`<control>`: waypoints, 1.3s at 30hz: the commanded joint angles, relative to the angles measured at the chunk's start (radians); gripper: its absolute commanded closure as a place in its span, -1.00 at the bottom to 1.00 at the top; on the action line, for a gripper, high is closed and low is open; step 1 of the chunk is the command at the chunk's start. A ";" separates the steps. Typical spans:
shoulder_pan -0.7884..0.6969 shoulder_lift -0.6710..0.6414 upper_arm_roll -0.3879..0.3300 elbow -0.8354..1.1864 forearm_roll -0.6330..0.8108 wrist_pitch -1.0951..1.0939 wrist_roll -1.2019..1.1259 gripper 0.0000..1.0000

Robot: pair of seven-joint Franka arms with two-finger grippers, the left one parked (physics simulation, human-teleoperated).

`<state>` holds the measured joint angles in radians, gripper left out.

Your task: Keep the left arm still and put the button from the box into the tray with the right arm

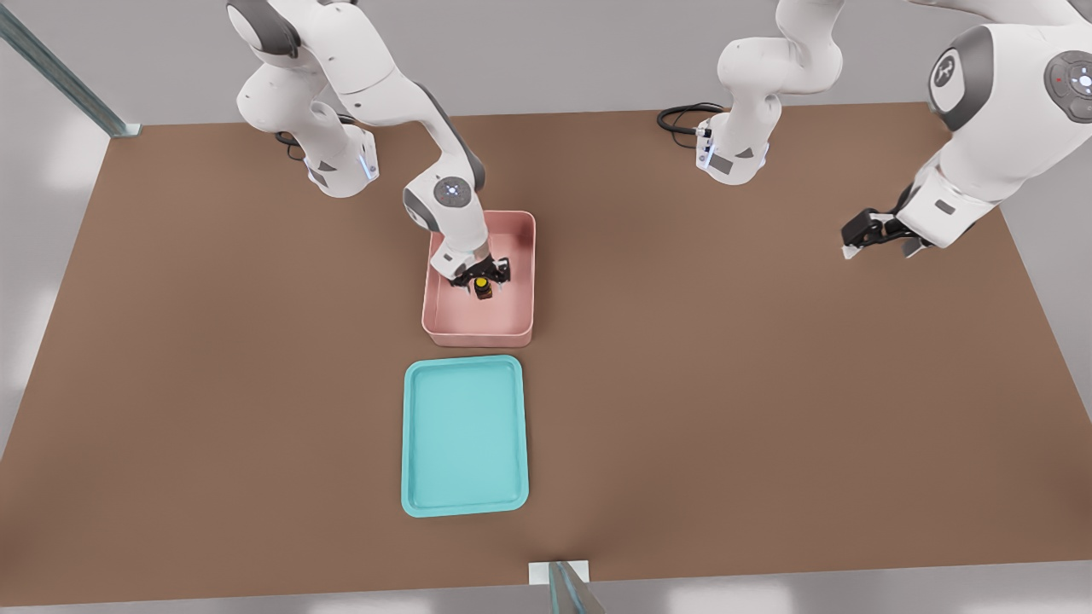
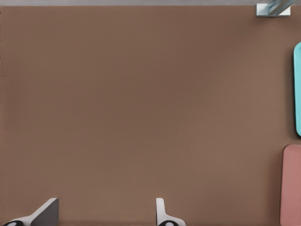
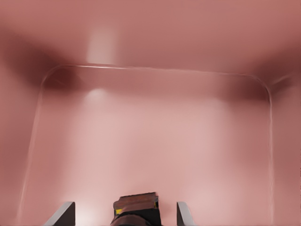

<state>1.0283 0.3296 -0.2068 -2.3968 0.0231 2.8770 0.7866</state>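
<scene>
Both fingers of the gripper (image 1: pixel 482 282) straddle the button (image 1: pixel 484 287) in the box (image 1: pixel 520 256), jaws apart; the tray (image 1: pixel 418 443) shows from the front and the left wrist

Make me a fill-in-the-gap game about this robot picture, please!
1. The tiny button with the round yellow cap sits inside the pale ____ plastic box.
2. The black two-finger gripper is down in the ____.
3. The shallow teal tray holds ____.
4. The fingers stand on either side of the ____.

Missing words: pink; box; nothing; button
</scene>
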 commanded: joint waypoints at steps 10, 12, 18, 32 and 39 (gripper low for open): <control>-0.011 -0.001 0.001 0.004 0.000 -0.002 -0.033 -0.08; -0.019 -0.001 0.001 0.021 -0.002 -0.036 -0.033 -0.04; -0.045 -0.018 0.001 0.136 0.001 -0.238 -0.087 0.03; -0.307 0.172 -0.013 0.699 0.113 -0.544 -0.501 0.07; -0.378 0.381 -0.011 0.926 0.222 -0.541 -0.604 -1.00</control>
<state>0.6524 0.7067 -0.2175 -1.4767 0.2092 2.3588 0.4516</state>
